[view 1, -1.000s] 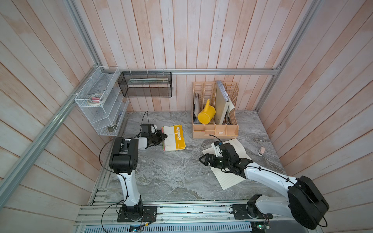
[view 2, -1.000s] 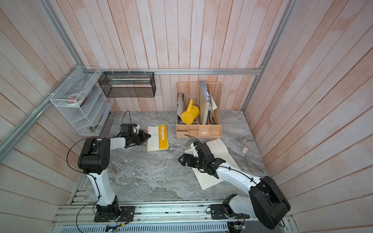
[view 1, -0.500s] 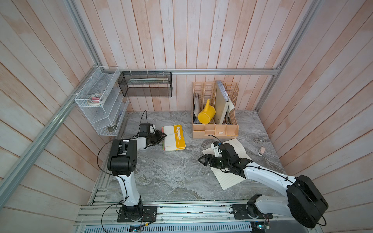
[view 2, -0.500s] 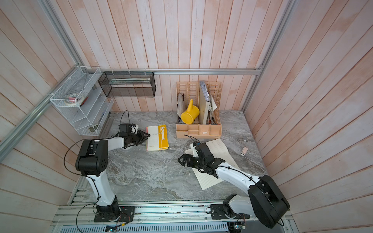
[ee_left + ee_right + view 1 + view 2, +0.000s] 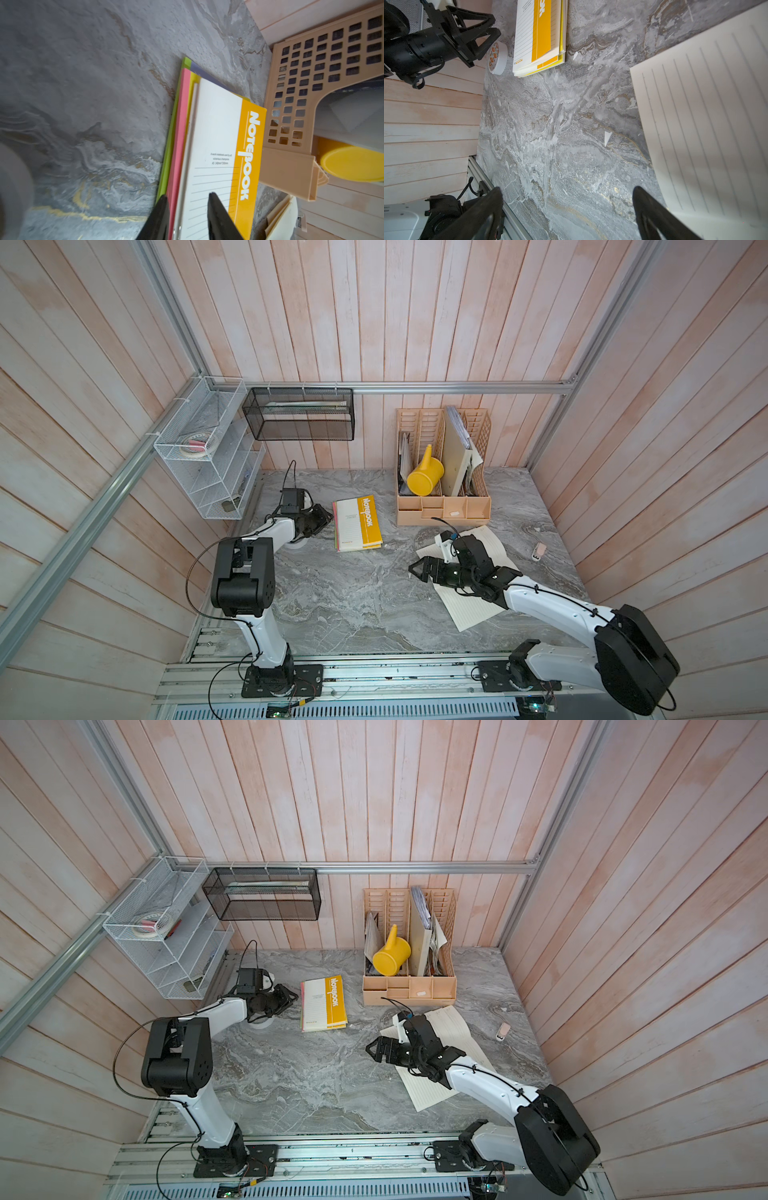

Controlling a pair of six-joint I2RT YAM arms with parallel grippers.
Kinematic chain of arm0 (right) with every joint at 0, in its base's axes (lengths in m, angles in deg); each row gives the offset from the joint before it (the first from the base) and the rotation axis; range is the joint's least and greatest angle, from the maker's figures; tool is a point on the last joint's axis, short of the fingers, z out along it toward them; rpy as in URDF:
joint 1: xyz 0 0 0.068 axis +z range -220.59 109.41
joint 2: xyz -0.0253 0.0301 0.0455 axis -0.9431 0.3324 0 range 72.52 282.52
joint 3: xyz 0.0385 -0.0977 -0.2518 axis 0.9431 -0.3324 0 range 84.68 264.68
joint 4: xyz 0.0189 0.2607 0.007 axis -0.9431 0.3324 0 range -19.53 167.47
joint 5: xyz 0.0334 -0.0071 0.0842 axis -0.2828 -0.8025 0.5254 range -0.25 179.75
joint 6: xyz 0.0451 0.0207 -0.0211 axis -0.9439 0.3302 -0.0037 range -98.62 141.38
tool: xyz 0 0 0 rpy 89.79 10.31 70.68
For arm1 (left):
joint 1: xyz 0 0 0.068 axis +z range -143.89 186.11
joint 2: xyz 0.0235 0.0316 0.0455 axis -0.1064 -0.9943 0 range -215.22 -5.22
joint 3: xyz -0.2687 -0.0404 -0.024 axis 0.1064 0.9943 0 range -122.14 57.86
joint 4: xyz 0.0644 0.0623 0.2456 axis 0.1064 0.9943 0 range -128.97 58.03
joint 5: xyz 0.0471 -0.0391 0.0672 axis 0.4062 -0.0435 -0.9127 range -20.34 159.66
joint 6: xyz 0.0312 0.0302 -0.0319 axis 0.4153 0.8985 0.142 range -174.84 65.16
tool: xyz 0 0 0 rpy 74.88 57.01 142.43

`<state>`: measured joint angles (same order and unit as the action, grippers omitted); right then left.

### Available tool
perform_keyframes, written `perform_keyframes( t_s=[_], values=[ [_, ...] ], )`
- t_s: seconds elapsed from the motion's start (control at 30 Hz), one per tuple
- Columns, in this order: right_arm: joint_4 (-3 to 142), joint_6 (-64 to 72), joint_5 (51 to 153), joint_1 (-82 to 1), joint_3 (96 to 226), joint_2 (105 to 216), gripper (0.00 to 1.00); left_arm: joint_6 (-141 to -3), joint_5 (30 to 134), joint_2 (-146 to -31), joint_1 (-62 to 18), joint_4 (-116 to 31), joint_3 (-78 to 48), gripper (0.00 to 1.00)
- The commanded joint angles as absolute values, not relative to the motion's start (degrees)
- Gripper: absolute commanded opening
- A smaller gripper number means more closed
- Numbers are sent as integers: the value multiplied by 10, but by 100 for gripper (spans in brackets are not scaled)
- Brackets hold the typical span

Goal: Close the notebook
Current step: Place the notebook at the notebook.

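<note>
The notebook (image 5: 357, 522) (image 5: 324, 1003) lies shut on the marble table, its white and yellow "NOTEBOOK" cover up, on top of pink, yellow and green notebooks. My left gripper (image 5: 328, 517) (image 5: 294, 997) sits low at its left edge. In the left wrist view the notebook (image 5: 218, 133) fills the middle. The left gripper (image 5: 187, 197) is open by a narrow gap, and the cover's edge shows between the fingers, pinched by neither. My right gripper (image 5: 415, 568) (image 5: 566, 190) stands wide open over bare table, well in front of the notebook (image 5: 537, 35).
A lined paper sheet (image 5: 473, 610) lies under the right arm. A beige organiser (image 5: 442, 510) holding a yellow watering can (image 5: 424, 479) stands just right of the notebook. A tape roll (image 5: 498, 60) lies beneath the left arm. A white wire shelf (image 5: 199, 472) and black mesh basket (image 5: 299, 418) hang at back left.
The left gripper's jaws have parted at the notebook's left edge. The notebook lies flat as before. The right arm has not moved.
</note>
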<state>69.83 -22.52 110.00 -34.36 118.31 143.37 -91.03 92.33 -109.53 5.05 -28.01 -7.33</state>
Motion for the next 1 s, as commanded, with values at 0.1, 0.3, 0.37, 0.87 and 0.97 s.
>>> perform_keyframes(
  t_s=[0.1,0.3,0.37,0.87,0.97],
  values=[
    [694,-233,1101,-346,1173,1416,98,-892,857,-1017,54,-244,-65,38],
    [720,-226,1079,-348,1172,1395,98,-960,1029,-928,46,-390,28,39],
    [720,-229,1078,-358,1159,1385,98,-1004,1080,-908,33,-446,58,40],
    [812,-235,1059,-504,1071,1260,98,-1072,1077,-982,-191,-515,112,43],
    [820,-244,1047,-507,1054,1247,98,-1089,1074,-1024,-222,-544,109,43]
  ],
)
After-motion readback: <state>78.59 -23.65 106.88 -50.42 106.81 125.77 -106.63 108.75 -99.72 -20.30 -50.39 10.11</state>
